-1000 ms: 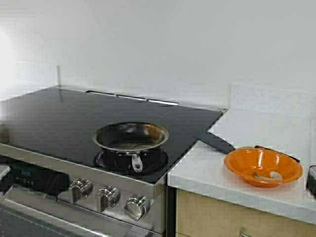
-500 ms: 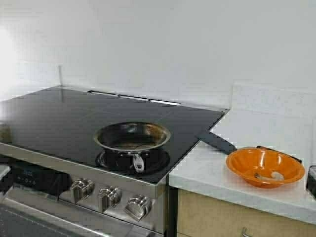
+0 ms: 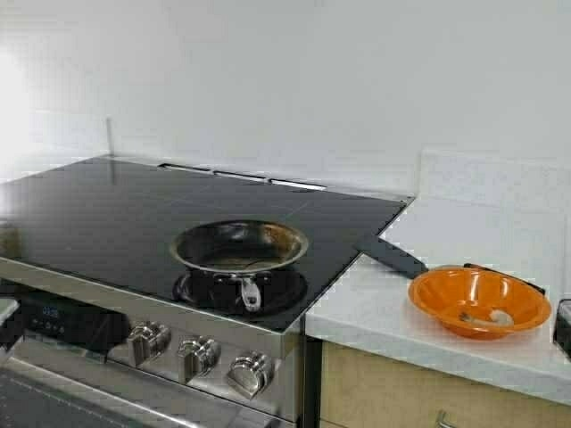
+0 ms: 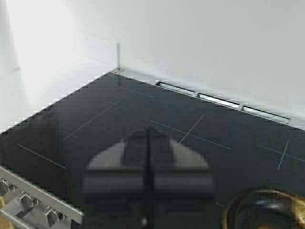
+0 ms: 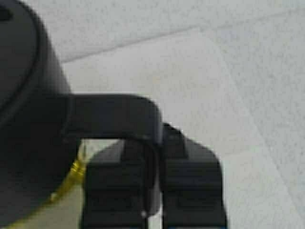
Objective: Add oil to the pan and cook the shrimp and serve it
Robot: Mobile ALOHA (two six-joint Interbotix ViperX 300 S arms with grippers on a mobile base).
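The steel pan [image 3: 238,247] sits on the front burner of the black cooktop [image 3: 107,214], its handle toward me; its rim also shows in the left wrist view [image 4: 267,210]. A small pale shrimp [image 3: 490,316] lies in the orange bowl [image 3: 446,299] on the white counter. In the right wrist view my right gripper [image 5: 155,143] is shut on the black side handle [image 5: 114,114] of the jug, beside its black lid [image 5: 24,71]; yellow oil [image 5: 74,174] shows through the glass. My left gripper [image 4: 147,132] is shut and empty above the cooktop, left of the pan.
A black flat utensil handle [image 3: 391,257] lies across the cooktop edge and the counter [image 3: 464,232] behind the bowl. Stove knobs [image 3: 198,355] line the front panel. A dark thing [image 3: 563,326] shows at the right edge. A white wall stands behind.
The whole scene has shifted slightly to the right in the high view, so the robot has moved a little. Pan, bowl and shrimp stay where they were.
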